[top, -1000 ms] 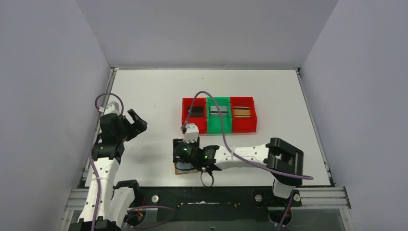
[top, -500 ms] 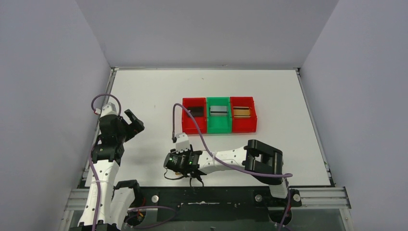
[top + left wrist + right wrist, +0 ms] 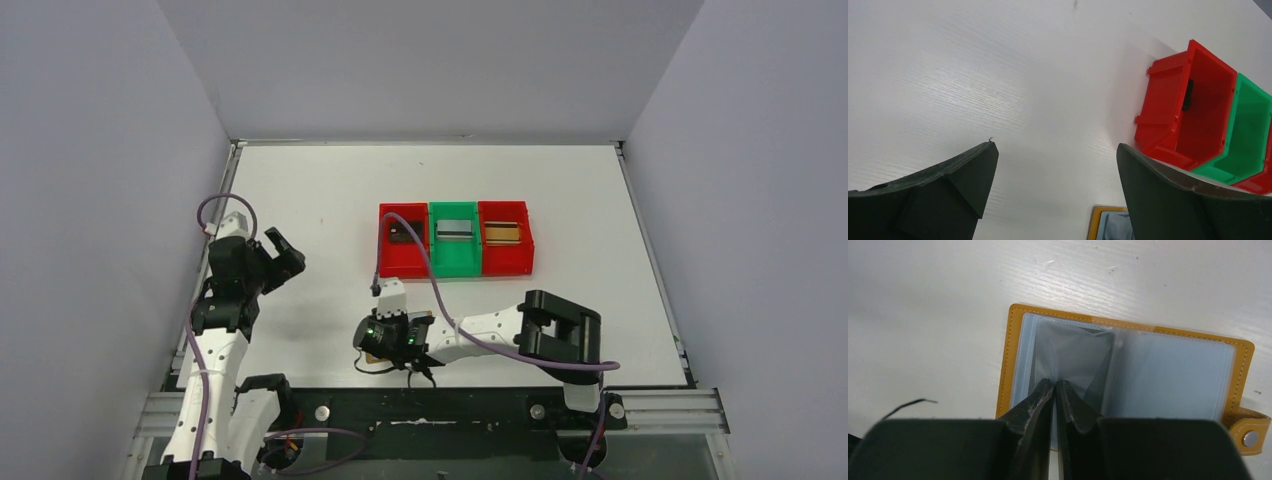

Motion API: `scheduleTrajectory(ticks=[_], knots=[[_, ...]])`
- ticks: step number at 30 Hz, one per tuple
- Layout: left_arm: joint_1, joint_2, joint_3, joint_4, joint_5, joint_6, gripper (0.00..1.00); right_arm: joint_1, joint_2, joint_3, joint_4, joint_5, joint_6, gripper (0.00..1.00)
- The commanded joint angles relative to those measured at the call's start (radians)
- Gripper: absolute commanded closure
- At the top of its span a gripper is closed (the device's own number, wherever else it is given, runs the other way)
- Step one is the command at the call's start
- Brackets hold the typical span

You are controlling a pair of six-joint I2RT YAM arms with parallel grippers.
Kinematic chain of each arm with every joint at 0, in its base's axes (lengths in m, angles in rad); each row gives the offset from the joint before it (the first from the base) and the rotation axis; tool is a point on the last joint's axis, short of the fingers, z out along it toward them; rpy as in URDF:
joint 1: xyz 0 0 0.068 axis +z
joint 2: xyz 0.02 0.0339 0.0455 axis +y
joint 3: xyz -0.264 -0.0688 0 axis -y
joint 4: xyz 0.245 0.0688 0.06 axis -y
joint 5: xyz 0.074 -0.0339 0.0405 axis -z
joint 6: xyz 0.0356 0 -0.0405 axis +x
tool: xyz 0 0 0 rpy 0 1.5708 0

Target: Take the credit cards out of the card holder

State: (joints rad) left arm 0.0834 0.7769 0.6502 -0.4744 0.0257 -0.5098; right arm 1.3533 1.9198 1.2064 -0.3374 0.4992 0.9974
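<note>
The tan card holder [image 3: 1168, 370] lies open on the table near the front edge, with its pale blue-grey pockets facing up and its snap tab at the right. My right gripper [image 3: 1055, 382] is shut, pinching a clear inner pocket leaf that tents up between the fingers. In the top view this gripper [image 3: 385, 340] covers most of the card holder [image 3: 371, 356]. The credit cards rest in the bins: a black card [image 3: 400, 233], a silver-grey card [image 3: 454, 230] and a gold-brown card [image 3: 503, 233]. Off to the left, above bare table, my left gripper [image 3: 1056, 146] hangs open and holds nothing.
A row of three bins stands mid-table: a red bin [image 3: 403, 262], a green bin [image 3: 455, 264] and another red bin [image 3: 507, 264]. A purple cable arcs from the right wrist over the left red bin. Grey walls enclose the white table.
The right gripper shifted over the card holder and its jaws closed from partly open onto the inner pocket leaf. The left arm only swayed slightly and stayed open.
</note>
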Motion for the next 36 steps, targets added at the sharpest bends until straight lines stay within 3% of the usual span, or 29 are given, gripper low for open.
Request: scheduleTrajectory(ticks=[1, 5, 9, 13, 18, 21, 26, 36], knots=[[-0.019, 0.023, 0.022, 0.061, 0.122, 0.042, 0.09, -0.050, -0.157, -0.183, 0.273, -0.078, 0.031, 0.93], [-0.081, 0.040, 0.015, 0.102, 0.299, 0.054, 0.13, -0.103, -0.278, -0.379, 0.565, -0.180, 0.033, 0.92], [-0.158, 0.056, -0.046, 0.183, 0.501, -0.046, 0.17, -0.179, -0.352, -0.560, 0.888, -0.330, 0.068, 0.91], [-0.313, 0.067, -0.105, 0.243, 0.539, -0.144, 0.19, -0.209, -0.355, -0.654, 1.065, -0.388, 0.102, 0.90], [-0.529, 0.058, -0.210, 0.367, 0.422, -0.286, 0.20, -0.211, -0.334, -0.694, 1.179, -0.409, 0.119, 0.89], [-0.598, 0.061, -0.259, 0.392, 0.331, -0.326, 0.20, -0.212, -0.322, -0.725, 1.226, -0.389, 0.174, 0.89], [-0.641, 0.076, -0.335, 0.459, 0.325, -0.382, 0.27, -0.213, -0.289, -0.711, 1.219, -0.388, 0.205, 0.86], [-0.649, 0.088, -0.375, 0.440, 0.279, -0.379, 0.41, -0.212, -0.268, -0.715, 1.201, -0.380, 0.232, 0.79]])
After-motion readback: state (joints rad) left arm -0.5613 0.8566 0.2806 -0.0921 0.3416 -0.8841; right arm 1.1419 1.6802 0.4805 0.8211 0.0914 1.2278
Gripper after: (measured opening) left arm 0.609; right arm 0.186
